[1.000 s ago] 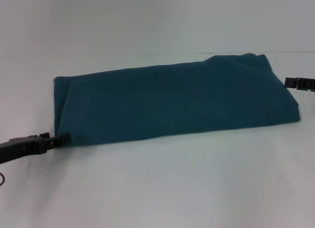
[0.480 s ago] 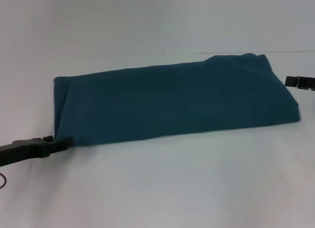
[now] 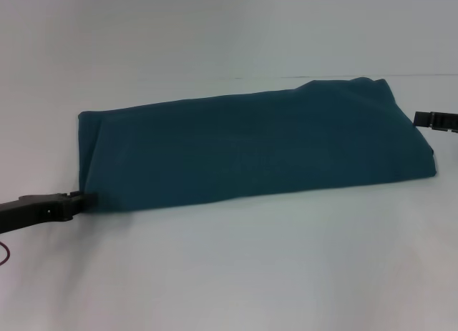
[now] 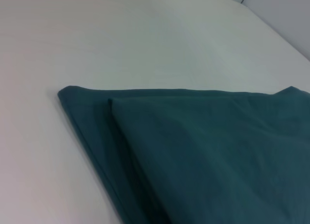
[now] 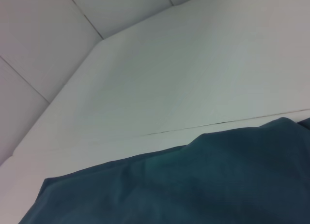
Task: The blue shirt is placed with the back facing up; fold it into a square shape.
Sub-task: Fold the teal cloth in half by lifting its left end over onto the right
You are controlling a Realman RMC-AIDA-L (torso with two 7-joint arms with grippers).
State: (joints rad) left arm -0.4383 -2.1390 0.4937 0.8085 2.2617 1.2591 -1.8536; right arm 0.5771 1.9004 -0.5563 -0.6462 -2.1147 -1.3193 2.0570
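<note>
- Head view: blue shirt (image 3: 250, 149) already folded to a long band, lying flat across white table (image 3: 229, 274), slanting from near-left corner to far-right end; plain side up, no lettering visible.
- Head view: left gripper (image 3: 80, 200) low at band's near-left corner, tips touching or just at the hem; can't tell whether spread, closed or pinching cloth.
- Head view: right gripper (image 3: 424, 119) just beside far-right end, mostly cut off by frame edge; finger state can't be told either.
- Step, judged: lengthwise folds done, end-over-end fold to reach square not yet made. Next likely needs a pinch on the near corners at both short ends, one gripper each.
- Left wrist view: shirt corner seen close, two stacked layers with upper edge set slightly back from lower; soft matte knit, crisp fold line, faint ripples. Own fingers not shown.
- Left wrist view: layer offset suggests risk of catching only the top ply.
- Right wrist view: shirt's other end, rounded bumpy edge with soft creases, not a clean corner; smooth table beyond, thin seam line running across it, pale wall panels behind.
</note>
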